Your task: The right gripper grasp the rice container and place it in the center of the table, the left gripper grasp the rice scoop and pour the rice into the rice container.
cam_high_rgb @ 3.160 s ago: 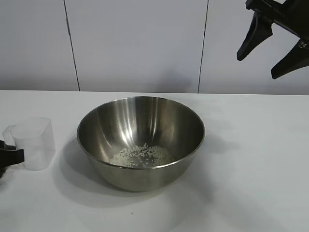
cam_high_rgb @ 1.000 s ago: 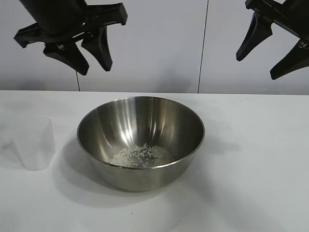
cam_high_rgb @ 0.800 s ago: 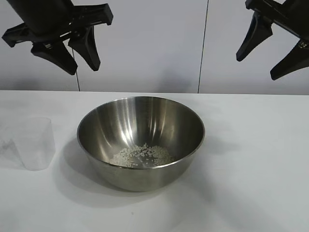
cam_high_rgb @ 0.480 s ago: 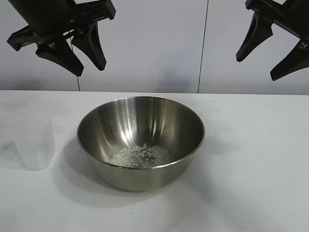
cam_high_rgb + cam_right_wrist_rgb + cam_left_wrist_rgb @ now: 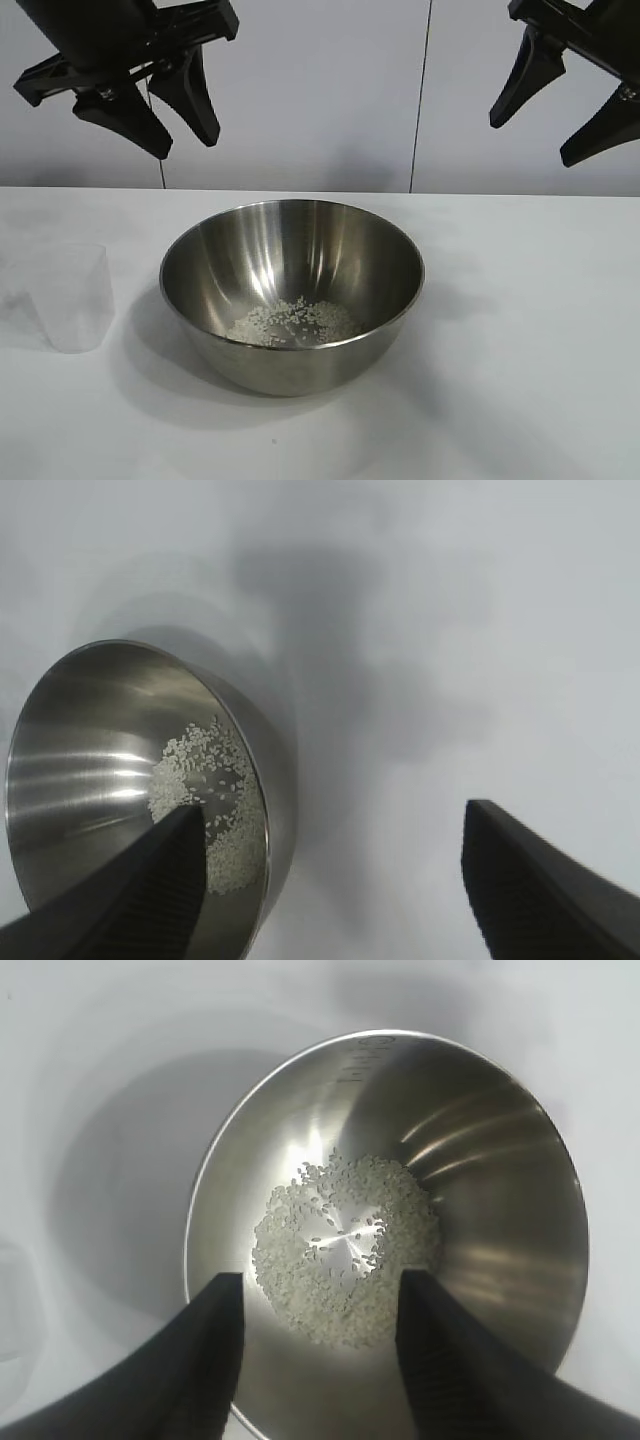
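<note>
Sitting at mid-worktop, the rice container [image 5: 292, 290] holds a loose heap of rice [image 5: 293, 322] on its floor; the bowl stands upright, free of both grippers, which suggests the placing step and the pour are done.

Rice scoop [image 5: 70, 297]: upright on the worktop [image 5: 530, 350], below and a little outboard of the left gripper, beside the bowl but not touching it. Looks empty, though its clear walls make that hard to confirm. Set apart from the bowl, it reads as parked after use.

Left gripper [image 5: 158, 118]: raised high above the bowl's near-left rim, fingers about half open, holding nothing. Its wrist view looks straight down into the bowl, rice between the two fingers [image 5: 190, 1360].

Right gripper [image 5: 555, 118]: high and off beyond the bowl's right side, fingers wide apart, empty. Its wrist view catches the bowl off to one side, bare worktop below it.

Judgement: both arms are held clear so nothing gets knocked; little appears left to do.
</note>
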